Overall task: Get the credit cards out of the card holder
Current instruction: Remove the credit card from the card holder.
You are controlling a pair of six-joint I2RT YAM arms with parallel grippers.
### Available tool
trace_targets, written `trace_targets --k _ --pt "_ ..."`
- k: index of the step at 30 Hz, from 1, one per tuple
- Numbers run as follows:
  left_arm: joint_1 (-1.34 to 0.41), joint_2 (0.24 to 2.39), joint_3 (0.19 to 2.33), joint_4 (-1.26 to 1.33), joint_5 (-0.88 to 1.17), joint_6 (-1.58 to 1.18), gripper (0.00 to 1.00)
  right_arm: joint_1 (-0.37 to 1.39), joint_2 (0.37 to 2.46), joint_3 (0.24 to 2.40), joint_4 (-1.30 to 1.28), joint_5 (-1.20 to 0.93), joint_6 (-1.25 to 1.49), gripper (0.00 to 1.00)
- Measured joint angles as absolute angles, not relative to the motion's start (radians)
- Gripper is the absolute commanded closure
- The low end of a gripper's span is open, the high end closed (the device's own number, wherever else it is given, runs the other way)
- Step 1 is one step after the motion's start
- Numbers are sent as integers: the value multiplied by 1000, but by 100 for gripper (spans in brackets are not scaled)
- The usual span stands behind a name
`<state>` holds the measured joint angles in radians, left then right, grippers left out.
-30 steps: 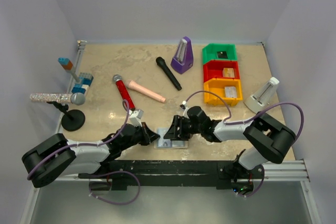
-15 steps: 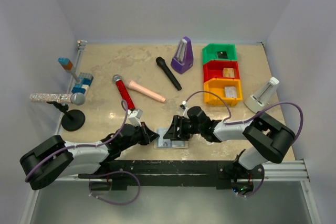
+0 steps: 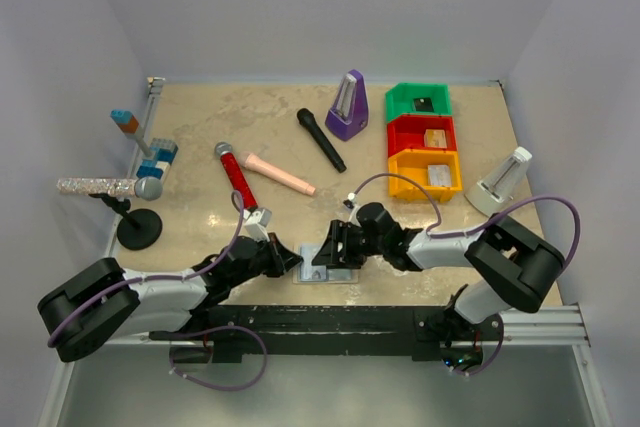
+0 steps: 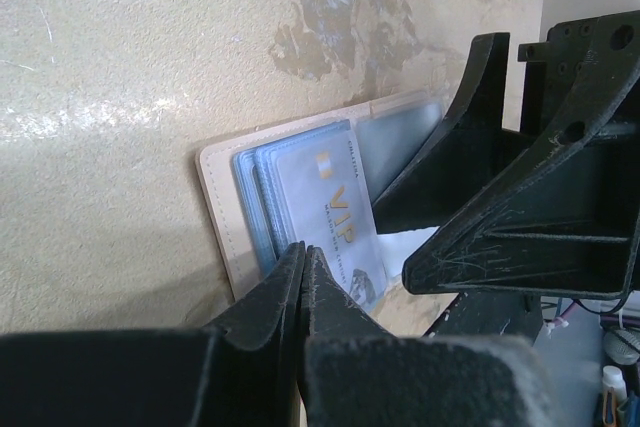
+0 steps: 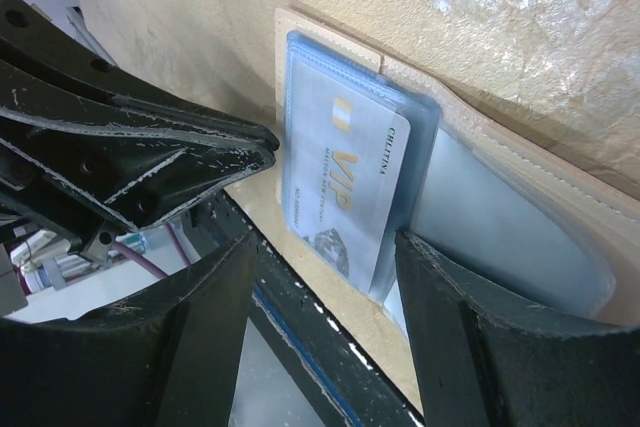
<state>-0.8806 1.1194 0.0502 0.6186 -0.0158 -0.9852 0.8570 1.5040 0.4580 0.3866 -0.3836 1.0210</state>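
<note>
Top external view: the card holder [image 3: 327, 275] lies open at the table's [image 3: 200, 127] near edge between the left gripper [image 3: 293, 259] and the right gripper [image 3: 322, 256], with the black microphone [image 3: 321, 140] and coloured bins [image 3: 424, 175] well behind; left wrist view: the left claw is pinched shut at the VIP card's [image 4: 325, 202] edge, and the right fingers crowd close beside it; right wrist view: the right claw stands spread open astride the holder.

The only writing that can be read is "VIP", in large gold letters on the pale blue topmost of the credit cards [image 4: 325, 217]. It lies in the card holder [image 4: 213, 209] at the centre of the left wrist view. The same letters show at the centre of the right wrist view, on that same card [image 5: 345, 182]. A small line of capitals by the card's edge and a finer line under "VIP" are too small to read. Nothing is legible in the top view.
</note>
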Motion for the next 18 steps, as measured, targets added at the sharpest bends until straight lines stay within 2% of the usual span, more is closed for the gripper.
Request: trace_targets --k 6,18 --pt "-881 1124 50 619 -15 -985 100 856 1504 454 402 -384 1021 43" --pt "-883 1193 50 682 -16 -986 100 856 1520 403 543 -389 1037 43"
